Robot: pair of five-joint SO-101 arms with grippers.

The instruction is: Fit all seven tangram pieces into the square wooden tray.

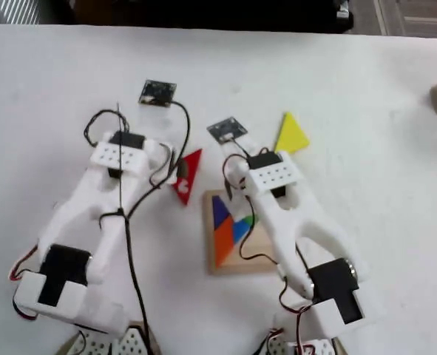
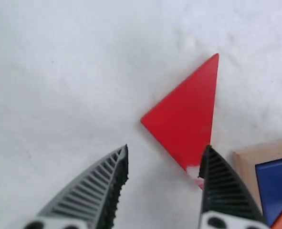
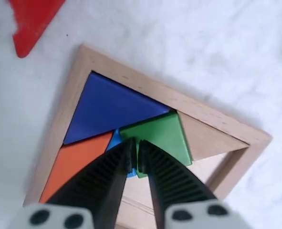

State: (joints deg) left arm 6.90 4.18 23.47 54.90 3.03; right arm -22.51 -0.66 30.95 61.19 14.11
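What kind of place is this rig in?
Probably a lab or hobby bench: a plain white table, the left arm and right arm with loose exposed wiring, and a wooden tray of tangram pieces.

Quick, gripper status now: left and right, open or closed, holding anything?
Left gripper: open, empty, at a corner of the red triangle.
Right gripper: shut, holding nothing visible, tips over the green piece in the wooden tray.
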